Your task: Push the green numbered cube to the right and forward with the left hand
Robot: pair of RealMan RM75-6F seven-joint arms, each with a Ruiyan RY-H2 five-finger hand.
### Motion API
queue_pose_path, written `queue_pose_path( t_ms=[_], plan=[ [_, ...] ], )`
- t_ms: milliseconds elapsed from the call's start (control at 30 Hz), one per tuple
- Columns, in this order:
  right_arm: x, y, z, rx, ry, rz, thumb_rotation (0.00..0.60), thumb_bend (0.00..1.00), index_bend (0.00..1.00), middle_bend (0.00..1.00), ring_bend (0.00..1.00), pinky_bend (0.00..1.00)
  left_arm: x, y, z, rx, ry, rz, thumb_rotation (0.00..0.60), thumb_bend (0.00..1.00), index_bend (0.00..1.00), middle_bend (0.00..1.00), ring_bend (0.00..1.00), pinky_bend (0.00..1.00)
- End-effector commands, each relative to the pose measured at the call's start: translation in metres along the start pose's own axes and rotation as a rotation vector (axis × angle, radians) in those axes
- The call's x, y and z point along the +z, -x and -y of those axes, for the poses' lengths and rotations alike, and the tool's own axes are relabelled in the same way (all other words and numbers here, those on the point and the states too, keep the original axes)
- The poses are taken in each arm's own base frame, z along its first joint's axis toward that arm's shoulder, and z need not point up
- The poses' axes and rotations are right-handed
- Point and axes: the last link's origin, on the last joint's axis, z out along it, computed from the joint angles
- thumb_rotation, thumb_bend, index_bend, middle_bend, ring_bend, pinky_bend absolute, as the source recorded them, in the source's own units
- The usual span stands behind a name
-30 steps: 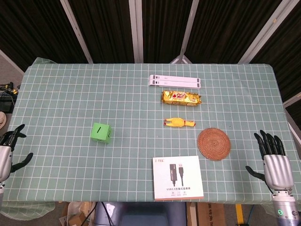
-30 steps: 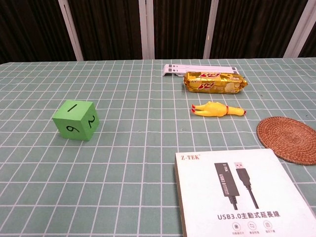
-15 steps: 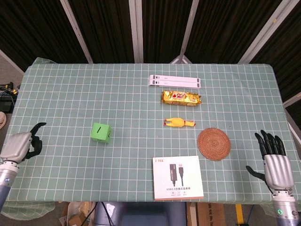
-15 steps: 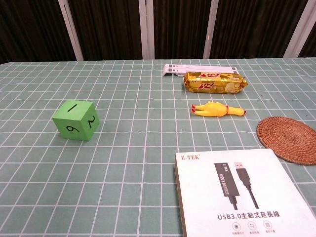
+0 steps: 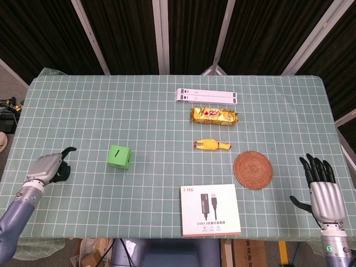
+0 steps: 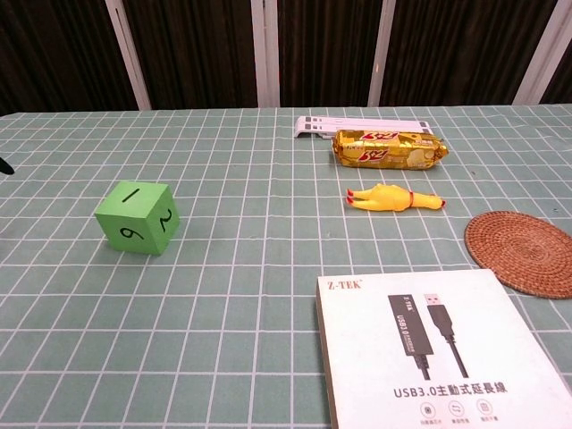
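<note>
Covered the desk [image 5: 83,105] edge to edge in a pale green cloth ruled with a white square grid, slightly rumpled at the far left corner. Sat on the left half, somewhat nearer the near edge than the far one: the green numbered cube [image 5: 119,157], matte and sharp-edged, with black handwritten figures, a 1 on top and a 9 and a 2 on the two faces toward the chest view. Hovered near the left edge, well apart from the cube and touching nothing: the left hand [image 5: 51,167], metallic grey with dark fingertips, fingers curled loosely inward around nothing. Rose beyond the near right corner: the right hand [image 5: 321,189], same grey shell and black fingers, fingers straight and spread wide, empty. Lay toward the far edge, right of centre: a flat white plastic strip [image 5: 207,96] with rounded ends and small slots. Lay just on its near side: a crinkled gold foil snack packet [image 5: 214,115] with red print. Further toward the near edge: a small yellow rubber chicken [image 5: 211,145], smooth and elongated, stretched out on its side with red at the feet. To its right and nearer: a round woven coaster [image 5: 253,169], brown, coiled in a spiral. At the near edge, close to the middle: a flat white cardboard box [image 5: 209,209], closed, printed with a black USB cable; contents not visible.
</note>
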Motion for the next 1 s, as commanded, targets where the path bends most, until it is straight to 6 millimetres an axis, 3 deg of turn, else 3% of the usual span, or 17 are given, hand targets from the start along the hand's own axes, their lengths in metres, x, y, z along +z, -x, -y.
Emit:
queue_pose_path(
  t_ms=[33,400,1000],
  plan=[
    [0.000,0.000,0.000,-0.002,0.002,0.000,0.600,0.07,0.05,0.00,0.00,0.00,0.007,0.006,-0.016,0.006,0.023,0.050,0.600,0.77,0.16,0.76,0.58,0.69],
    [0.001,0.000,-0.001,-0.004,0.007,0.001,0.600,0.07,0.05,0.00,0.00,0.00,0.016,0.022,-0.053,0.030,0.066,0.092,0.600,0.77,0.15,0.76,0.58,0.69],
    [0.000,-0.002,-0.003,0.004,0.018,-0.005,0.600,0.07,0.05,0.00,0.00,0.00,0.022,0.041,-0.078,0.041,0.114,0.105,0.600,0.77,0.16,0.76,0.58,0.69]
  ],
)
